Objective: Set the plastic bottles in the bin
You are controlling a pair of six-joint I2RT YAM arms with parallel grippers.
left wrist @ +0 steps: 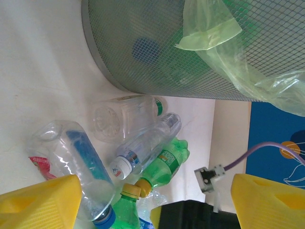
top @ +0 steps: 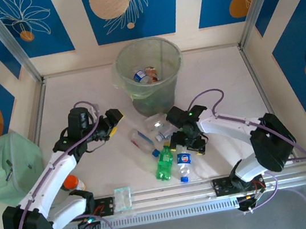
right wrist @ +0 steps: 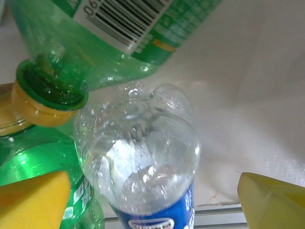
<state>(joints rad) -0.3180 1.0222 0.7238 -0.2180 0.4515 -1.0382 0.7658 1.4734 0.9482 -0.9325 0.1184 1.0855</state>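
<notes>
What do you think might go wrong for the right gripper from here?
The right gripper straddles the clear blue-labelled bottle, with a green bottle crowding one finger; closing may catch both or squirt the smooth bottle out. The left gripper hovers open beside the same pile, so the arms might collide.

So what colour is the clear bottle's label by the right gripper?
Blue; the label shows best in the right wrist view.

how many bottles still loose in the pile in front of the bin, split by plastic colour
green bottles: 2
clear bottles: 4
total: 6
</notes>
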